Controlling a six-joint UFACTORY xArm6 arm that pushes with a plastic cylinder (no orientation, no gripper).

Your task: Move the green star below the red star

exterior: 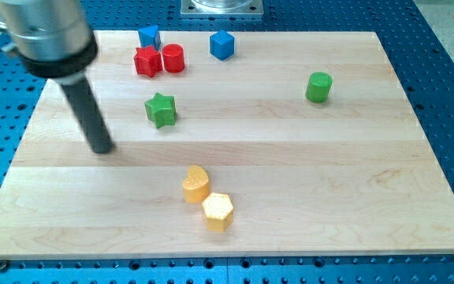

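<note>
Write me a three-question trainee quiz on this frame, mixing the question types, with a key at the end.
1. True or false: the green star touches the red star.
2. Multiple choice: my tip is A) at the view's left of the green star, apart from it; B) pressed against the green cylinder; C) between the two yellow blocks.
3. Fill in: the red star's neighbour on the view's right, right beside it, is the red ____.

Key
1. False: bare board lies between them, the green star sitting toward the view's bottom of the red star.
2. A.
3. Cylinder: the red cylinder.
</note>
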